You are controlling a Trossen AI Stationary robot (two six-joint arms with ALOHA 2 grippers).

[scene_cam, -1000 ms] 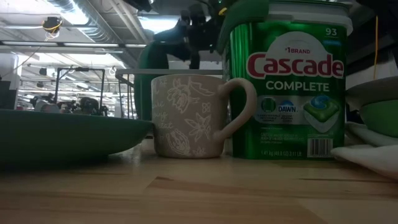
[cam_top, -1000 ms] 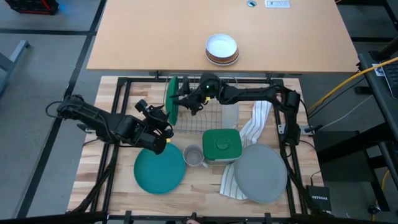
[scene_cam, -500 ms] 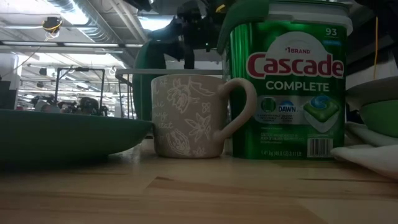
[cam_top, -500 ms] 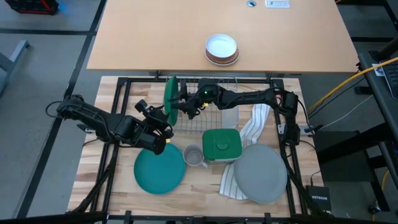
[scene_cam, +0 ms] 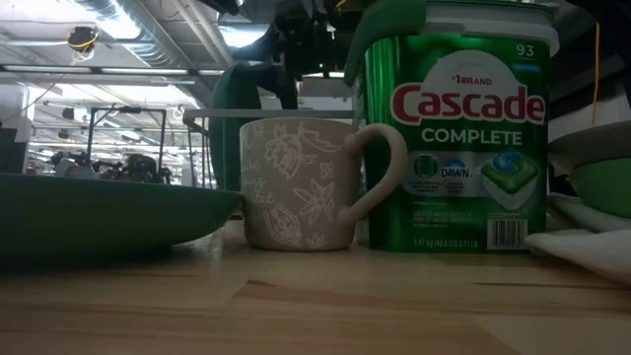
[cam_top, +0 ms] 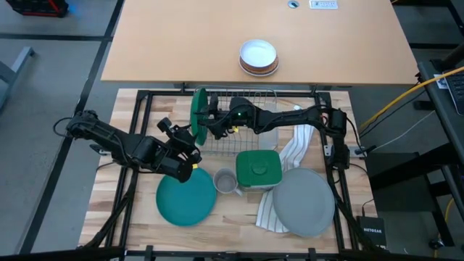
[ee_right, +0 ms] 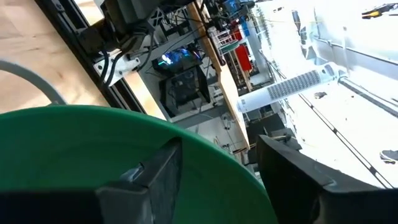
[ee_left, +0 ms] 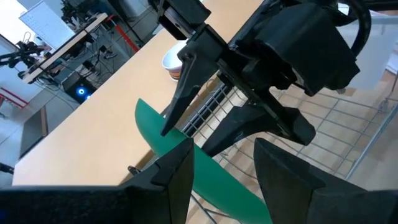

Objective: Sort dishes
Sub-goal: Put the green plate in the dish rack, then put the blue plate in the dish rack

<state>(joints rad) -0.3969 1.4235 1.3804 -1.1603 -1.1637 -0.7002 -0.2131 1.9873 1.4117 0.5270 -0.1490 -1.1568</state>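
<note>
Four plates total, only three spotted: dark green plate [cam_top: 197, 116] stood on edge in rack [cam_top: 250, 130], upper centre; right gripper [cam_top: 210, 121] straddled its rim, jaws spread; left gripper [cam_top: 190, 154] also open nearby. Looked rigid, glazed, slippery, chippable; best pinched at rim

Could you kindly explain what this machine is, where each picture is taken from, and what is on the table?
Two dark robot arms work at a table. One picture looks straight down, one sits at table height, and two ride on the wrists. The right gripper, jaws open, is at the dark green plate standing upright in the wire rack. The left gripper, jaws open, waits beside the same green plate. A grey plate lies on a striped cloth, beside a mug and a green detergent tub.
</note>
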